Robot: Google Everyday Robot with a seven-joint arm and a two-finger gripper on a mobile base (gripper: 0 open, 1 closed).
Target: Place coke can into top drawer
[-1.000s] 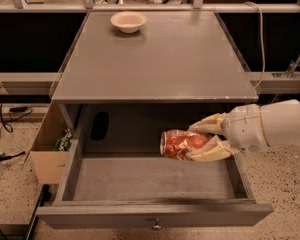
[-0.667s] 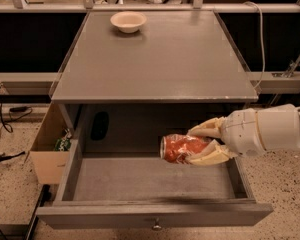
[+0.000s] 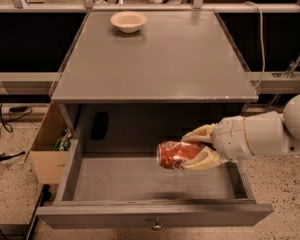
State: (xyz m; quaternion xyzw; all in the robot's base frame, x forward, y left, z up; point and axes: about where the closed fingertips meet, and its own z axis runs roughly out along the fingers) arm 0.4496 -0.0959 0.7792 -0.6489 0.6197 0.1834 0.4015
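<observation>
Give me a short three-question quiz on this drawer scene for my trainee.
1. True or false: the top drawer is shut.
2. The gripper, its fingers closed on the coke can, reaches in from the picture's: A left, B right, C top.
3. What stands on the grey cabinet?
Key: 1 false; 2 B; 3 the cream bowl.

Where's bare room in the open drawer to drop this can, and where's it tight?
The top drawer floor is bare from its left wall across to under the coke can, which the gripper holds in its jaws above the right half. Tightest by the right wall, where the gripper reaches in.
</observation>
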